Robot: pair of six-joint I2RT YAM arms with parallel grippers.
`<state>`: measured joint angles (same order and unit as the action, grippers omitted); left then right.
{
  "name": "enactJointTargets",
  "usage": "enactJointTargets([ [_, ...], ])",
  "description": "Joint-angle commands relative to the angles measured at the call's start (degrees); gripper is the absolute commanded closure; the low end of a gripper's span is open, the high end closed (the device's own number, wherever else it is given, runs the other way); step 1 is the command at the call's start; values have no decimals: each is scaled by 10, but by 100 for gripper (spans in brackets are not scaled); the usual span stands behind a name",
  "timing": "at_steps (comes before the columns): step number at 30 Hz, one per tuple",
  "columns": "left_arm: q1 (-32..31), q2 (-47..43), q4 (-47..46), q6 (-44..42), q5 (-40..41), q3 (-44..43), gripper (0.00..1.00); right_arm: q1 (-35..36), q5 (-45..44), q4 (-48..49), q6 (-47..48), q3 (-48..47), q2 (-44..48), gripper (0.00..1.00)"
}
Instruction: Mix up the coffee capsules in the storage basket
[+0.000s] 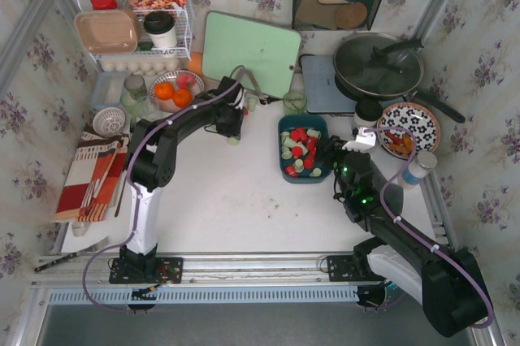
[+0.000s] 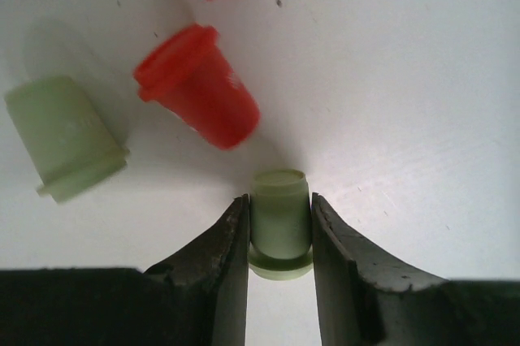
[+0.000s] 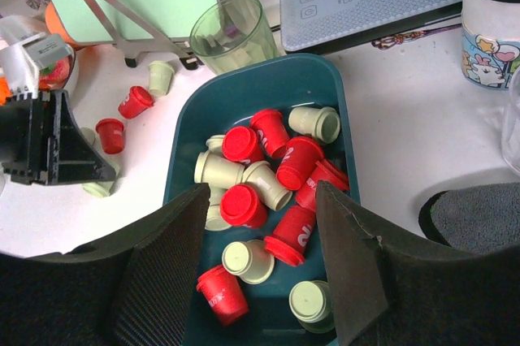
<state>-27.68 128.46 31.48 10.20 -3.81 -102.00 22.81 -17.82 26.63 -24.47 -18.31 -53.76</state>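
The left wrist view is showing the left gripper (image 2: 279, 204) pinching a pale green capsule (image 2: 280, 228) that is standing on the table (image 2: 406, 78). The right wrist view is showing the right gripper (image 3: 262, 192) hanging wide and empty over the basket (image 3: 317, 86), which is holding red and green capsules (image 3: 280, 167).
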Motion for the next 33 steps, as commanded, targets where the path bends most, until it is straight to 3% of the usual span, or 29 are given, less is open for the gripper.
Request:
enactJointTargets([
  [1, -12, -57, -32, 16, -12, 39, 71, 0, -2, 14, 6, -4, 1, 38],
  [19, -88, -269, -311, 54, -31, 273, 72, 0, -2, 10, 5, -3, 10, 38],
  [26, -140, -275, -419, 84, -70, 318, 72, 0, -1, 11, 5, -3, 11, 38],
  [33, -209, -220, -456, 84, -48, 285, 71, 0, -7, 9, 5, -2, 18, 38],
])
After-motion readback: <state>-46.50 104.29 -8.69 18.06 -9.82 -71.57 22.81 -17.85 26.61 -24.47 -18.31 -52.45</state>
